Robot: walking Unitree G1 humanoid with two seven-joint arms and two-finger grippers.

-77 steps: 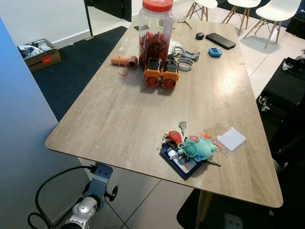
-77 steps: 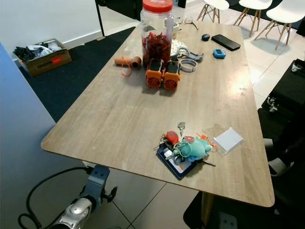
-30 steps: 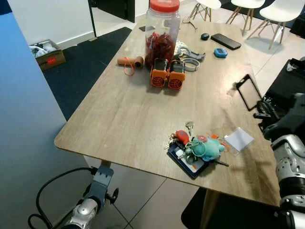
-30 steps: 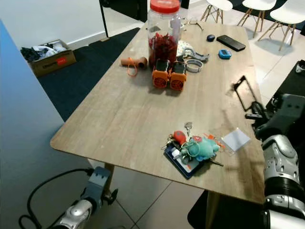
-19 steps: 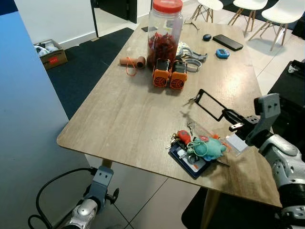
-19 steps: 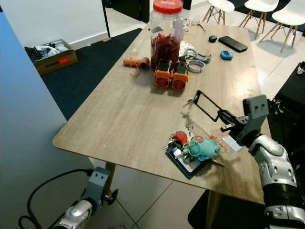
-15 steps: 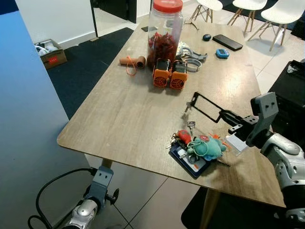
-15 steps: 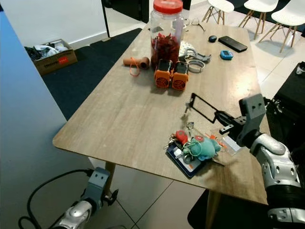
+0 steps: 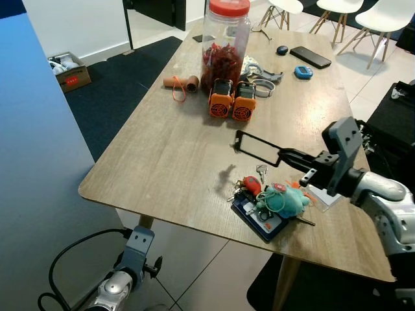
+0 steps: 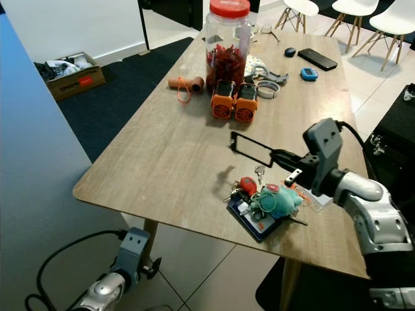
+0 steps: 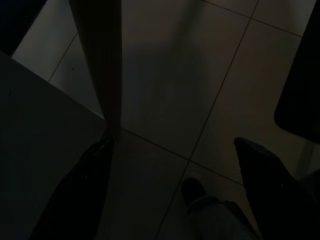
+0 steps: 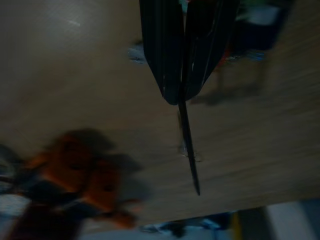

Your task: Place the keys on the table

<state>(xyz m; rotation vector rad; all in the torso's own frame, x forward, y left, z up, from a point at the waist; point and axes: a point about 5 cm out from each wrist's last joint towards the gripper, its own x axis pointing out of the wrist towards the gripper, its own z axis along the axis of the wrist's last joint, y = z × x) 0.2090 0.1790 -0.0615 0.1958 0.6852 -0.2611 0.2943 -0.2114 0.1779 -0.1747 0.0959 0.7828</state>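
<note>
Right arm [image 9: 363, 184] reaches leftward, fingers [image 9: 256, 148] above keys [image 9: 269, 201].

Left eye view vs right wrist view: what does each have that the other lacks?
Left eye adds: red-lidded jar, phone, left arm hanging idle. Right wrist adds: blurred close-up of the wood under the hand. Shared: right hand above the table, orange pair, keys with teal plush.

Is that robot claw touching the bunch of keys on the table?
Apart. In the left eye view the right gripper hovers above bare wood, its shadow beneath it, beyond the keys.
</note>
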